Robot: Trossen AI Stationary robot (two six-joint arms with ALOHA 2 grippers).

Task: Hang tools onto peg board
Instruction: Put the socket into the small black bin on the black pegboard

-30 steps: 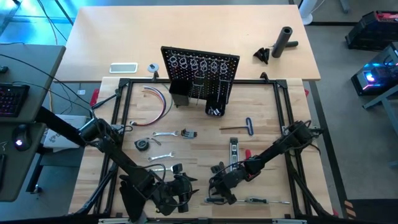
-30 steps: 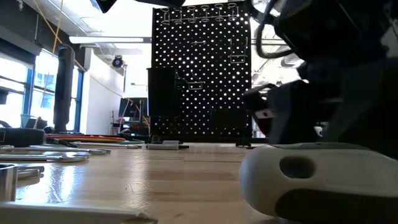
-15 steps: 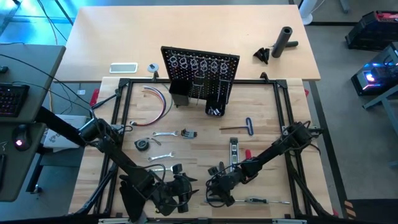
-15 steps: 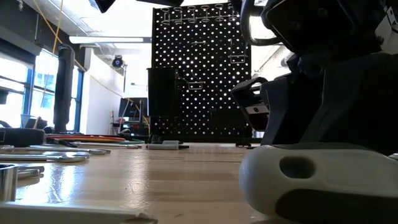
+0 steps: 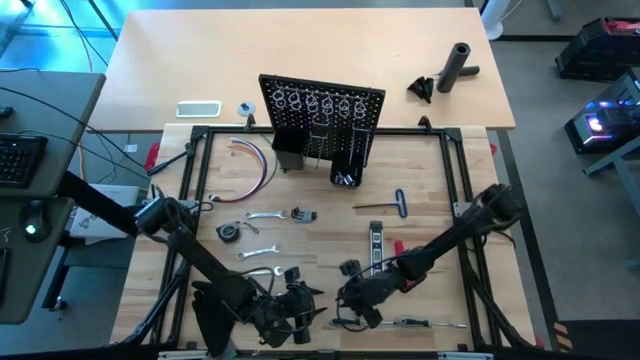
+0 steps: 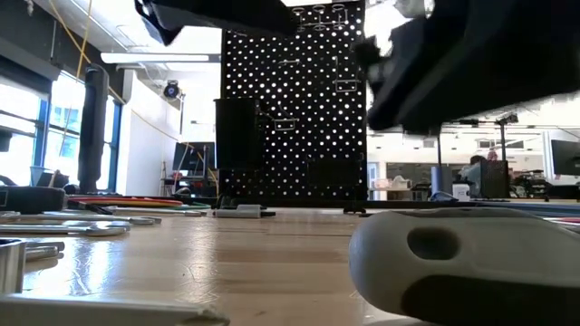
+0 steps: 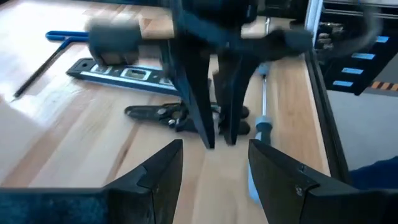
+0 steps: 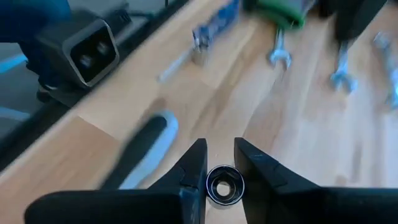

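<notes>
Wood table (image 5: 430, 180) w/ 1 black peg board (image 5: 322, 115) standing at the back, 2 arms at the front edge. Right gripper (image 8: 216, 167) – fingers pinched on 1 small silver socket (image 8: 219, 185), held well above the wood. Left gripper (image 7: 213, 163) hangs open, holding nothing – 1 black-handled pliers (image 7: 163, 112), 1 level (image 7: 124, 71) lie near.

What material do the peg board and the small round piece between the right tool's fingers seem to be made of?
The peg board looks like black painted metal or plastic: a thin, matte panel with even rows of holes. The small round piece in the right tool looks like bright metal, perhaps a socket: it is silvery, shiny and hollow.
</notes>
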